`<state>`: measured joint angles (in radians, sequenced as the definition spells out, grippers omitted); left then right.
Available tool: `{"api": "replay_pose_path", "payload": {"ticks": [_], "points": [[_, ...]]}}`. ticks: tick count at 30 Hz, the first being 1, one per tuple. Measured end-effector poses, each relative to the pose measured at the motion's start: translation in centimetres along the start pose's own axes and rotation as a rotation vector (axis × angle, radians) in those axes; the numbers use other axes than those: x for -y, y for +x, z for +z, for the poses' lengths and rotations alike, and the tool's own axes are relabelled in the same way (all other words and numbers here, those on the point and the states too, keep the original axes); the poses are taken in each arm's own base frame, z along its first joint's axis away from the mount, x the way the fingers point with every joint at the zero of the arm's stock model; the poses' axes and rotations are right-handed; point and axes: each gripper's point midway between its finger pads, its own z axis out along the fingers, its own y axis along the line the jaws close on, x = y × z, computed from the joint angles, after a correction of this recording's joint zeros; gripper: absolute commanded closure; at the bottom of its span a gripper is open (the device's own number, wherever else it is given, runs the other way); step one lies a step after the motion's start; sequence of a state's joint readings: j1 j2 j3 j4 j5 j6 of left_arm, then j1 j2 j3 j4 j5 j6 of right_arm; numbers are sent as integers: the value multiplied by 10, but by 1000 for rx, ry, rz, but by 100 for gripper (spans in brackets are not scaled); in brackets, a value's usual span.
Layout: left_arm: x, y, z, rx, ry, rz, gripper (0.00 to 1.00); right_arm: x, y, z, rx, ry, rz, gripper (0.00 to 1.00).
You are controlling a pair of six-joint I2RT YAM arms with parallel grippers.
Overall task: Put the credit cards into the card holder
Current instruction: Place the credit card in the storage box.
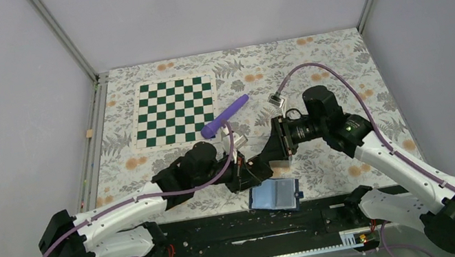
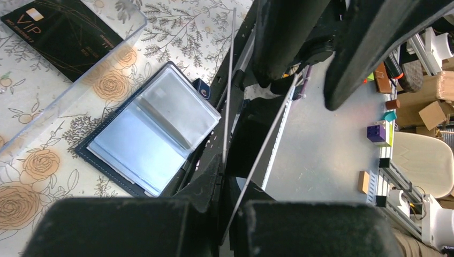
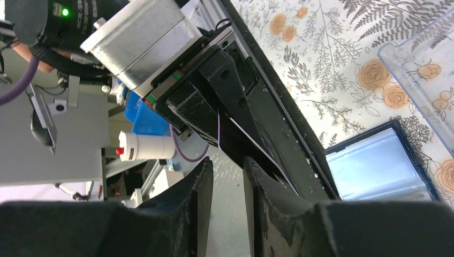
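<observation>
The card holder [image 2: 152, 134] lies spread open, pale pockets up, at the near edge of the bench [image 1: 340, 67]. It sits just beyond the black rail [image 1: 241, 227] that carries the arm bases, and just beside the clear tray [image 2: 80, 91]. Flat and open like that, its pockets face the arms, which I judge is what lets a card be slid in.

Above it the left gripper [image 2: 224, 176] has its jaws clenched on a credit card [image 2: 228, 91]. The card is held on edge, so it shows only as thin lines; from so poor an angle I take it for one card, though it may be more. The right gripper [image 3: 227, 166] faces the left one nose to nose, its jaws a little apart with nothing between them that I can make out. It seems placed to take or steady the card's free end. A second, black card [image 2: 64, 35] marked VIP lies in the tray.

The bench wears a floral-printed cover. Farther back lie a green-and-white chessboard mat [image 1: 174, 111] and a purple wand-like thing [image 1: 225, 116], well apart from the work. Plain pale walls with metal corner posts close in three sides.
</observation>
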<state>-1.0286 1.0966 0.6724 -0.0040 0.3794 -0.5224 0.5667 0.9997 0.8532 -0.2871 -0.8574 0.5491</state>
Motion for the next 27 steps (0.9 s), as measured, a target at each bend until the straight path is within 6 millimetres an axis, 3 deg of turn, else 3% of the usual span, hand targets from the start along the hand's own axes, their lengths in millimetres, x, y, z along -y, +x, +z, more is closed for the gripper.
{"api": "replay_pose_path", "payload": {"ticks": [15,27], "points": [[22,5,-6,-5,128,26,100,1,15,0,-93,-43,-91,52],[24,6,-1,-11,147,-14,100,-7,17,3,-111,-111,-104,58]]}}
